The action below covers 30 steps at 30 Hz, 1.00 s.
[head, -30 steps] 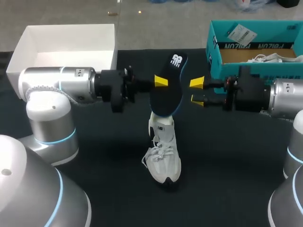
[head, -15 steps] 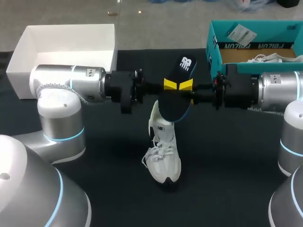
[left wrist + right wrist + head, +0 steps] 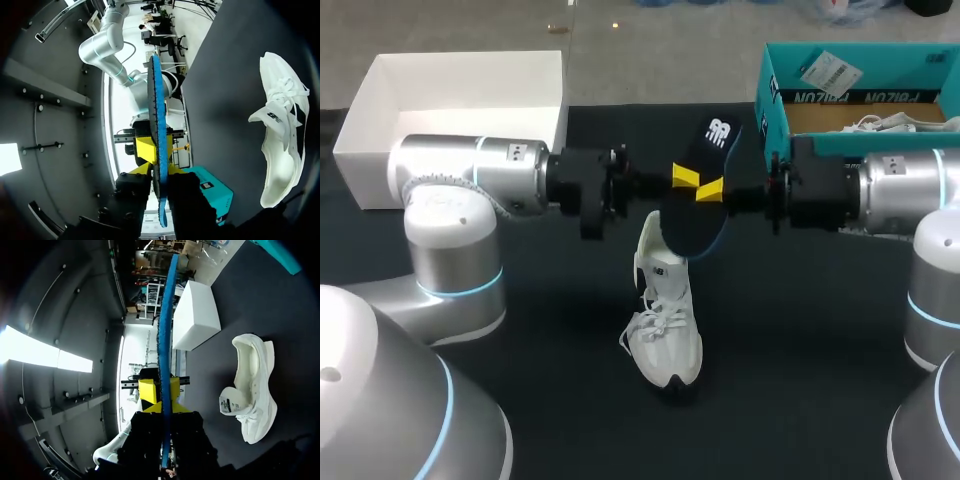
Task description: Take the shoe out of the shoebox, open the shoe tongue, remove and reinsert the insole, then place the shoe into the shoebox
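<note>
Partly, insole (image 3: 692,225) hides shoe (image 3: 665,335) (heel), shoebox (image 3: 772,130) cropped

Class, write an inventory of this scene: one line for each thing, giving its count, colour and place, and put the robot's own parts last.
insole: one, black with a blue edge, held up over the shoe's heel
shoes: two, white, one in the middle of the table and one in the teal shoebox
teal shoebox: one, teal, far right
white box: one, white, far left
table: one, black top
left gripper: one, yellow tips, shut on the insole
right gripper: one, yellow tips, shut on the insole from the other side
</note>
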Motion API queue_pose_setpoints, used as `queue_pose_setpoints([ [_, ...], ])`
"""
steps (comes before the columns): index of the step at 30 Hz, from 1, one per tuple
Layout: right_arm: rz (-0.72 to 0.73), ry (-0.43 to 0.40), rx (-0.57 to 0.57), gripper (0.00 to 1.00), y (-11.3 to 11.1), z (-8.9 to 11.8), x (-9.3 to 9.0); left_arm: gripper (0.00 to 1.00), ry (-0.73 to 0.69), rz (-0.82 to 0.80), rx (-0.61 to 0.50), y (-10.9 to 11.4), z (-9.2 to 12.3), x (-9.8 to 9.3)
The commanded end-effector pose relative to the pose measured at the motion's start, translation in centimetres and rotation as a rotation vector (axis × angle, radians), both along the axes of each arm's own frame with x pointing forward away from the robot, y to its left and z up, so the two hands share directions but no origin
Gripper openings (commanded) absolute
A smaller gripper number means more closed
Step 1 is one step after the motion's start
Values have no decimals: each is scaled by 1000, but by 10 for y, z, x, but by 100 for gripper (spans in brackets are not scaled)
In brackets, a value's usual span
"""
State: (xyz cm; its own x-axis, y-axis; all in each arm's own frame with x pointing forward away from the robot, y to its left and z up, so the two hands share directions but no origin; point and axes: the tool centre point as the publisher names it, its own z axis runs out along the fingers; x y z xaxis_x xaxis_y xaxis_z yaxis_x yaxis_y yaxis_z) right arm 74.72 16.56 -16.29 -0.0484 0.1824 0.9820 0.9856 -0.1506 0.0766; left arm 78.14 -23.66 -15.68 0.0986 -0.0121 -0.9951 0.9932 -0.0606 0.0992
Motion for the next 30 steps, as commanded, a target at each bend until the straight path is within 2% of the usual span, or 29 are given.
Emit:
queue_pose_setpoints([
  [1,-9,-4,6,0,-3,-1,-3,100,20,7,-12,7,-1,-5],
  [8,-14,-6,10,0,-6,-3,-4,100,36,70,22,49,-2,2],
  [15,-19,-12,9,0,-10,-2,-3,100,48,106,151,96,-7,-2],
  [23,-31,-16,7,0,-13,0,-3,100,81,84,348,145,-19,-17],
  [27,-31,-15,7,0,-13,-1,-5,100,91,73,405,175,-12,-19],
  [30,-29,-12,5,0,-13,-2,-6,100,91,102,403,198,-1,-20],
])
